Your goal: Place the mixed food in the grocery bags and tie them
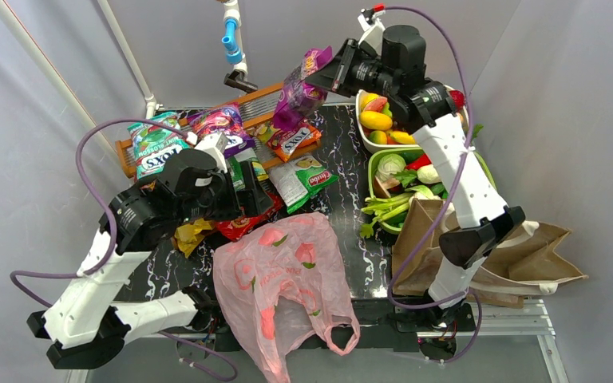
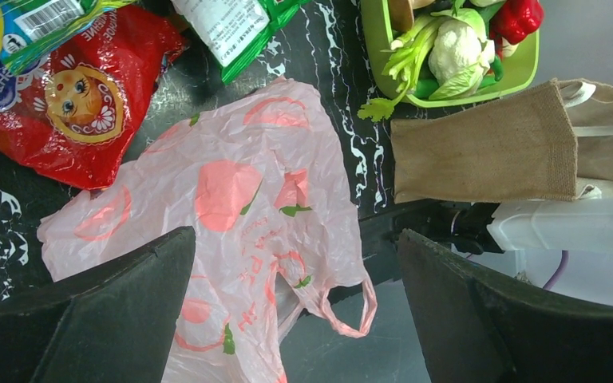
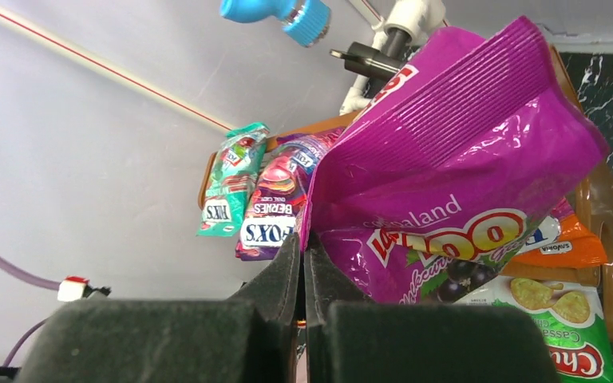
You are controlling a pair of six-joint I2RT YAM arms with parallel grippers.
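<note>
**Ann:** Pink bag (image 1: 287,287) is closest from above, lying flat and crumpled at the table's near edge.

**Ben:** And the arms?

**Ann:** The left gripper (image 1: 262,198) hovers just behind the bag's left corner, over a red packet (image 1: 243,227). Its jaws are spread wide with nothing in them. The right gripper (image 1: 327,70) is well behind the bag, raised by the rack (image 1: 259,100). It's pinched tight on a purple packet (image 1: 299,92), which hangs clear of the table.

**Ben:** The tote?

**Ann:** The tote (image 1: 527,255) stands to the bag's right, partly under the right arm. A green tray (image 1: 373,163) of vegetables sits behind and to the right of the bag.

**Ben:** Left wrist view?

**Ann:** Its two fingers (image 2: 120,311) stand far apart, and the bag shows between them, wrinkled, with one handle loop past the table edge. The red packet is just beside the bag's far-left edge. The tote stands upright to the bag's right.

**Ben:** Right wrist view?

**Ann:** The fingers (image 3: 279,279) are pressed together on the purple packet's edge, and the packet stands up above them. A teal packet (image 3: 227,183) leans on the rack further back.
</note>
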